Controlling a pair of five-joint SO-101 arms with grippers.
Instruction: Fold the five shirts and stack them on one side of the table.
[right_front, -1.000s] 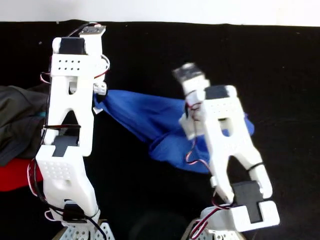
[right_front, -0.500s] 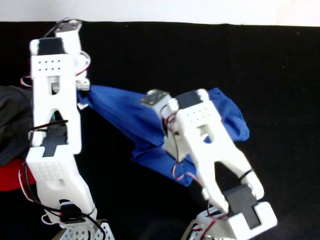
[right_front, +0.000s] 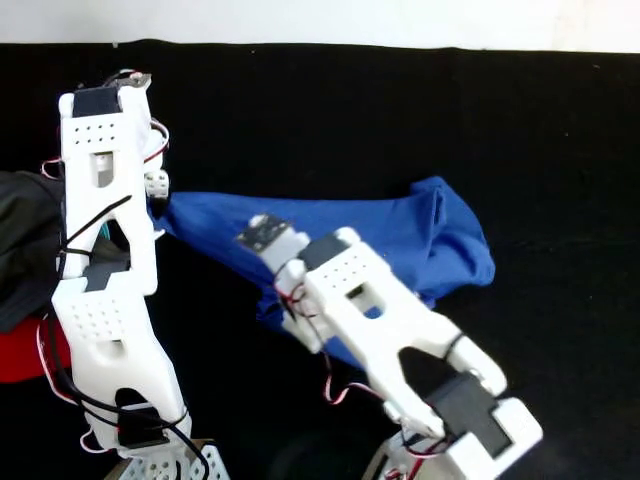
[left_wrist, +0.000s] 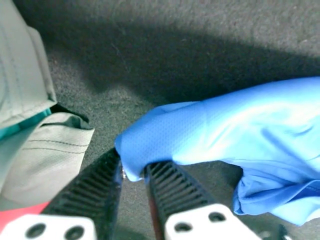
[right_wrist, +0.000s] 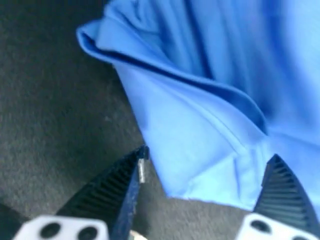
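The black table (right_front: 560, 150) is cut off on every side but the far one in the high view. The blue shirt (right_front: 400, 225) lies stretched across its middle, pulled to a point toward the left arm (right_front: 100, 250) and bunched into a loose mound at the other end. The right arm (right_front: 380, 320) covers the shirt's near edge, so its outline there is hidden.

At the table's left edge a dark grey shirt (right_front: 25, 250) lies crumpled with a red shirt (right_front: 20, 350) nearer the arm bases. The frame and the left arm cut off both, so it is hard to say how many garments are in that heap.

In the left wrist view the left gripper (left_wrist: 132, 167) has its ribbed fingers pressed together on the pointed corner of the blue shirt (left_wrist: 240, 130). The rest of the fabric trails away over the table, and the grey shirt (left_wrist: 45, 150) is just beside it.

In the right wrist view the right gripper (right_wrist: 207, 155) is spread wide, one finger on each side of a folded edge of the blue shirt (right_wrist: 200, 75). The fingertips seem to be just clear of the cloth, though the close angle leaves that uncertain.
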